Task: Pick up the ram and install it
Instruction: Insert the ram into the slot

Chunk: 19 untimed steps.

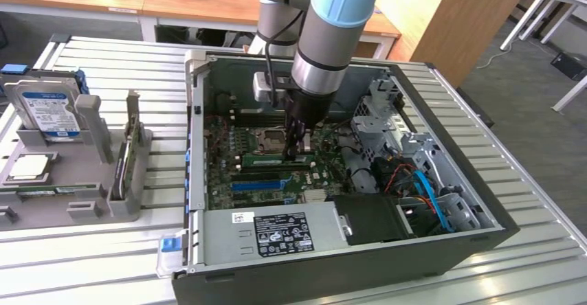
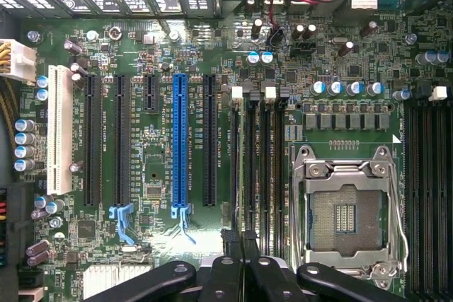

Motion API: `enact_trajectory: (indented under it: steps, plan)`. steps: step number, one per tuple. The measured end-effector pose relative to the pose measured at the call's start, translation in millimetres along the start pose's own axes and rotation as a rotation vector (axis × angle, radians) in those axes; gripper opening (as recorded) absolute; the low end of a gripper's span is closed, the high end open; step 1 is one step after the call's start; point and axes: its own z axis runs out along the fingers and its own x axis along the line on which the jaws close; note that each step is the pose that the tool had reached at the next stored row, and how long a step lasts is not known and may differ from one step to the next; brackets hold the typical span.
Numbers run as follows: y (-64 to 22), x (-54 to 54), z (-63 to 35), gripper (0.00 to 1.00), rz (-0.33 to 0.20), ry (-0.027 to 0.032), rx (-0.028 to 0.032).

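The ram (image 1: 273,159), a thin green stick with a white label, stands on edge in a memory slot on the motherboard inside the open computer case (image 1: 197,140). My gripper (image 1: 298,155) reaches straight down into the case, its dark fingers shut and its tips resting on the end of the ram towards the exterior view's right. In the wrist view the ram (image 2: 234,167) shows edge-on among the black memory slots, running away from my shut gripper (image 2: 243,244). Whether the fingers pinch the stick or only rest on it is unclear.
A CPU socket (image 2: 347,210) lies beside the memory slots, and a bright-blue slot strip (image 2: 180,139) on their other side. Drive cages and cables (image 1: 417,181) crowd the case towards the exterior view's right. A grey fixture (image 1: 55,181) outside holds a hard drive (image 1: 46,109).
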Motion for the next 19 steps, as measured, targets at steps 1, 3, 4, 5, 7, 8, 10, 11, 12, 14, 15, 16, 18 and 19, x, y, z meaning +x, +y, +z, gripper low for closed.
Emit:
enact_trajectory:
  steps: [1, 3, 4, 5, 7, 8, 10, 11, 12, 14, 15, 16, 18, 19]
  plan:
    - [0.0, 0.2, 0.0, 0.12, -0.002, 0.0001, 0.0000]
    - [0.0, 0.4, 0.0, 0.12, -0.005, 0.0001, -0.0001]
    - [0.0, 0.5, 0.0, 0.12, -0.007, 0.0002, -0.0001]
    - [0.0, 0.6, 0.0, 0.12, -0.009, 0.0003, -0.0001]
    - [0.0, 0.6, 0.0, 0.12, -0.012, 0.0005, -0.0001]
    - [0.0, 0.6, 0.0, 0.12, -0.012, 0.0005, -0.0001]
    - [0.0, 0.7, 0.1, 0.12, -0.012, 0.0006, -0.0002]
    - [0.0, 0.7, 0.3, 0.12, -0.012, 0.0005, -0.0001]
    - [0.0, 0.7, 0.7, 0.12, -0.012, 0.0004, -0.0001]
    - [0.0, 0.7, 1.1, 0.12, -0.012, 0.0005, -0.0002]
    - [0.0, 0.7, 1.2, 0.12, -0.012, 0.0006, -0.0002]
    - [0.0, 0.7, 1.4, 0.12, -0.012, 0.0005, -0.0002]
    - [-0.1, 0.7, 2.0, 0.12, -0.012, 0.0004, -0.0001]
    - [-0.1, 0.6, 2.3, 0.12, -0.012, 0.0003, -0.0001]
